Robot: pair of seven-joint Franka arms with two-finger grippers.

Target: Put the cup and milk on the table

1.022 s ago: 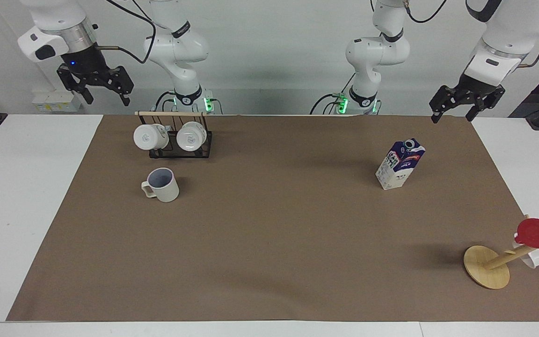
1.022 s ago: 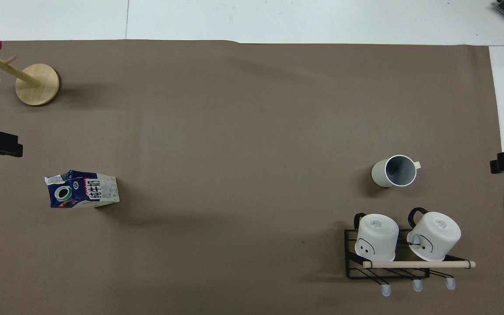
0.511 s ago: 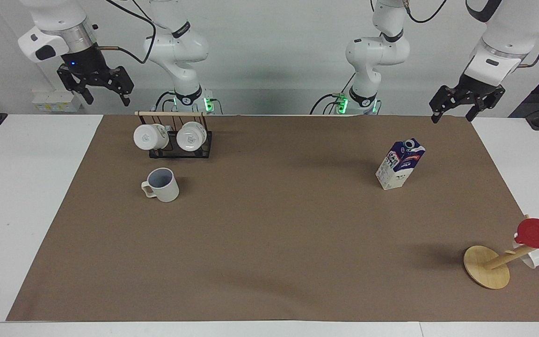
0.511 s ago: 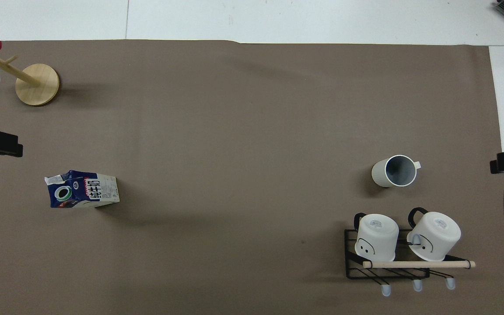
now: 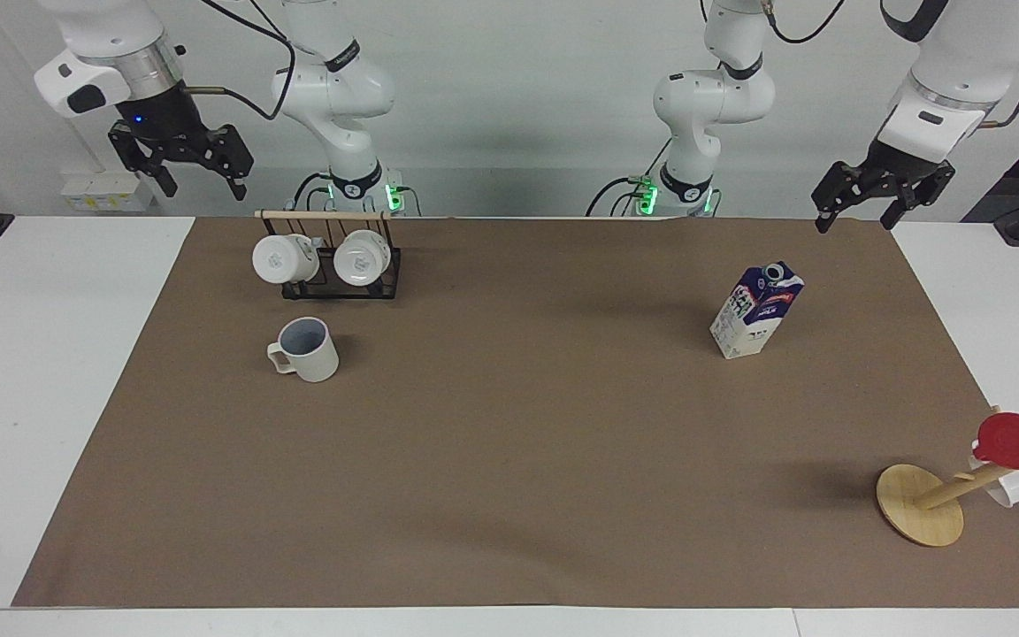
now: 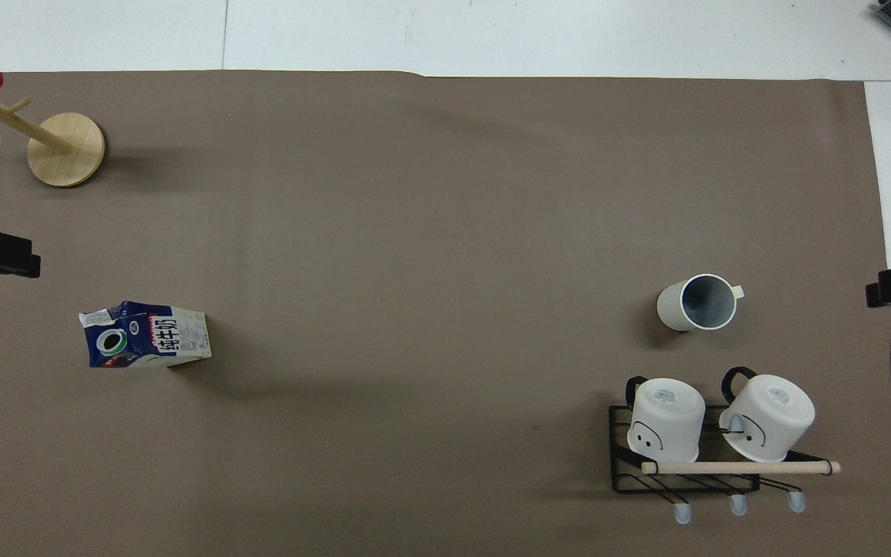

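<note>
Cup (image 5: pixel 308 349) and milk (image 5: pixel 756 310) both stand upright on the table (image 5: pixel 527 460), well apart from my hands. My right gripper (image 5: pixel 180 165) and left gripper (image 5: pixel 879 193) hang wide open, holding nothing.

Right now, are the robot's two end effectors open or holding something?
Left end effector: open, holding nothing, raised at its end of the table.
Right end effector: open, holding nothing, raised.

place: robot lab | signs: two white robot arms (image 5: pixel 333 97) at top, big white table (image 5: pixel 49 372), bare white wall (image 5: pixel 518 88)
</note>
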